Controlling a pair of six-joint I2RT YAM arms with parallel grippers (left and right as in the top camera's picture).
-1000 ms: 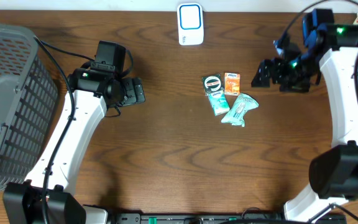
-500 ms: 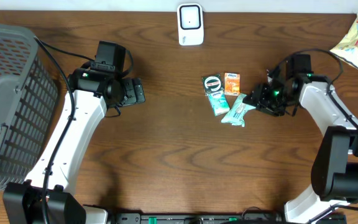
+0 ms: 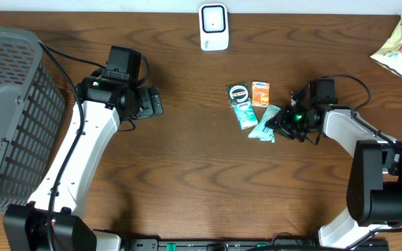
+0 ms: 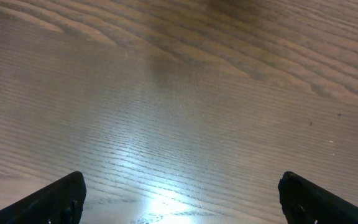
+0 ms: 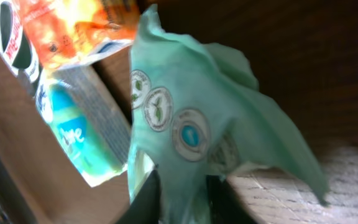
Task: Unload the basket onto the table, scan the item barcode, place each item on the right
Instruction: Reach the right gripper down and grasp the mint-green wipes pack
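The right gripper [image 5: 180, 190] is pinching the mint-green packet [image 5: 194, 121] between its fingers. The left gripper [image 4: 182, 190] is hanging wide open, holding nothing. The grey basket [image 3: 9, 111] is standing at the left.

A dark brown wooden table [image 3: 187, 174] with broad wavy grain fills the overhead view, a thin pale strip [image 3: 82, 4] along its far edge. Light leaves a soft white glare [image 4: 160, 202] on the wood
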